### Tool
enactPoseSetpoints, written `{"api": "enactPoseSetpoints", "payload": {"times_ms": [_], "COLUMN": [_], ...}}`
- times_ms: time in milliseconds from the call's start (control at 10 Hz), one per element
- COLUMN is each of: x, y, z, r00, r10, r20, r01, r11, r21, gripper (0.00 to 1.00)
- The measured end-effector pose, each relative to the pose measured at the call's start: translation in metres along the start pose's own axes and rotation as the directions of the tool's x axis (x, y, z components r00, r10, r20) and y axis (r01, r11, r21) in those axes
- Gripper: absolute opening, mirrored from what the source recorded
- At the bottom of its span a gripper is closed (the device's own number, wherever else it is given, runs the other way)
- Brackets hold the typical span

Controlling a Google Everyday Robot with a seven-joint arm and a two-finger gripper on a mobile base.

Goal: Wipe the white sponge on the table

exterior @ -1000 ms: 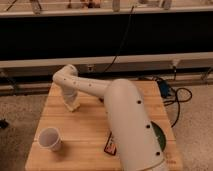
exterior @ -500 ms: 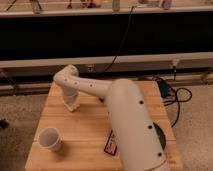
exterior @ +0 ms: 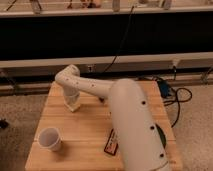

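The light-wood table (exterior: 85,127) fills the lower half of the camera view. My white arm reaches from the lower right to the table's far left part. There the gripper (exterior: 73,103) points down at the tabletop, shut on the white sponge (exterior: 74,106). The sponge shows as a small pale block at the gripper's tip, resting on the wood. The wrist hides most of it.
A white paper cup (exterior: 50,139) stands upright near the front left corner. A dark red-and-black packet (exterior: 111,144) lies beside my arm at the front middle. A blue object with black cables (exterior: 166,91) sits off the table's far right corner. A dark wall runs behind.
The gripper with the sponge has stayed almost in place on the tabletop. The cup and packet have not moved.
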Motion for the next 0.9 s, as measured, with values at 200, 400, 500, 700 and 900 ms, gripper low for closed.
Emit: {"api": "enactPoseSetpoints", "payload": {"times_ms": [200,400,500,700,900], "x": [0.003,0.004,0.006,0.009,0.011], "y": [0.004,0.007,0.009,0.014,0.016], "z": [-0.001,-0.001,-0.001,-0.002,-0.003], "r00": [1.0,1.0,1.0,1.0,1.0], "r10": [0.004,0.008,0.012,0.018,0.02], "r20": [0.002,0.006,0.008,0.01,0.015], "r01": [-0.004,-0.008,-0.012,-0.018,-0.02], "r11": [1.0,1.0,1.0,1.0,1.0], "r21": [-0.003,-0.005,-0.006,-0.008,-0.01], "gripper": [0.01,0.01,0.01,0.01,0.01]}}
